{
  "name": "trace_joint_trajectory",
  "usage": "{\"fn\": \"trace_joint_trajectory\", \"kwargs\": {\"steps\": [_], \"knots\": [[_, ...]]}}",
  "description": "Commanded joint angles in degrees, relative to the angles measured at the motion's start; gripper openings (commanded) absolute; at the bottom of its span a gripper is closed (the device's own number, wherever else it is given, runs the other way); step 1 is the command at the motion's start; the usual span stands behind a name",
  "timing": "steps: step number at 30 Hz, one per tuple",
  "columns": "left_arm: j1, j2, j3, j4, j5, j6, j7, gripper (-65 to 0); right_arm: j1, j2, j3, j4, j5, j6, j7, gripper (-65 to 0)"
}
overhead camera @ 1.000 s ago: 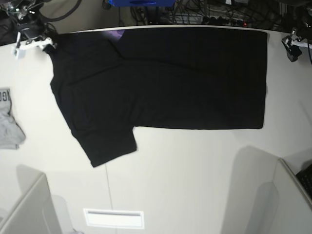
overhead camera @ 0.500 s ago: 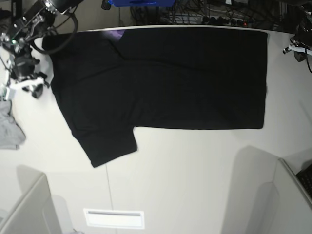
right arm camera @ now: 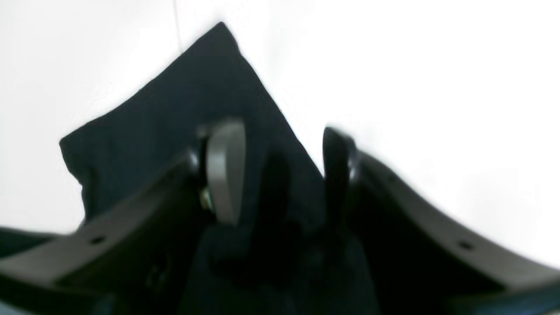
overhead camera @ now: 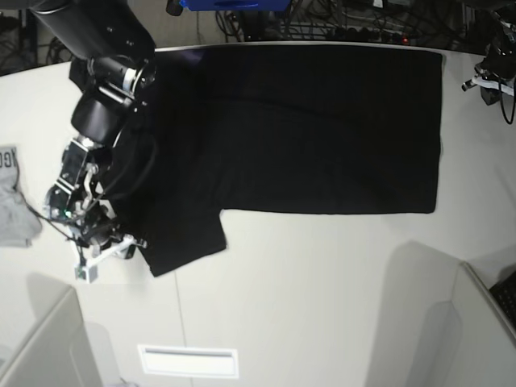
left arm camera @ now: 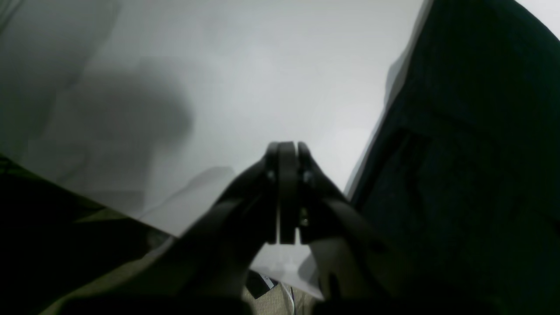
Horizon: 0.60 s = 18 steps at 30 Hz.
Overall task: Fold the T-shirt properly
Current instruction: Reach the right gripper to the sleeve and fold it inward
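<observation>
Two arms work here: the right gripper (right arm camera: 280, 175) stands spread over the sleeve (overhead camera: 181, 242) of the T-shirt (overhead camera: 322, 121), which lies flat on the desk (overhead camera: 322, 306). It should, I think, catch the sleeve edge fully before lifting. The left gripper (left arm camera: 286, 151) is pressed together, empty, beside the hem.

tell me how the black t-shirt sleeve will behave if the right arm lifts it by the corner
The T-shirt lies flat and thin on the table, so it is likely floppy: the sleeve would probably drape and sag from the pinch point. Being cloth, it likely will not slip much, but it may drag adjoining fabric and wrinkle.
</observation>
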Motion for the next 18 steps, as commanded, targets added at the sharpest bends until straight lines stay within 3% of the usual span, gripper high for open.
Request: {"fn": "trace_joint_trajectory", "kwargs": {"steps": [1, 6, 8, 14, 18], "knots": [[0.2, -0.9, -0.3, 0.8, -0.5, -0.1, -1.1, -65.0, 3.0, 1.0, -0.1, -3.1, -1.2, 0.1, 2.7, -35.9], [0.2, -0.8, -0.3, 0.8, -0.5, -0.1, -1.1, -65.0, 10.8, 4.9, 0.2, -25.2, -5.4, -0.1, 12.6, -33.6], [0.2, -0.9, -0.5, 0.7, -0.5, -0.1, -1.1, -65.0, 11.9, 6.0, 0.1, -30.3, -5.4, -2.1, 14.6, -33.6], [0.1, -1.0, -0.5, 0.7, -0.4, -0.1, -1.1, -65.0, 10.8, 5.9, -0.2, -31.3, -5.4, -2.6, 13.3, -33.6], [0.1, -1.0, -0.3, 0.7, -0.4, -0.1, -1.1, -65.0, 9.9, 5.9, -0.2, -31.3, -5.4, 1.9, 11.6, -33.9]]}}
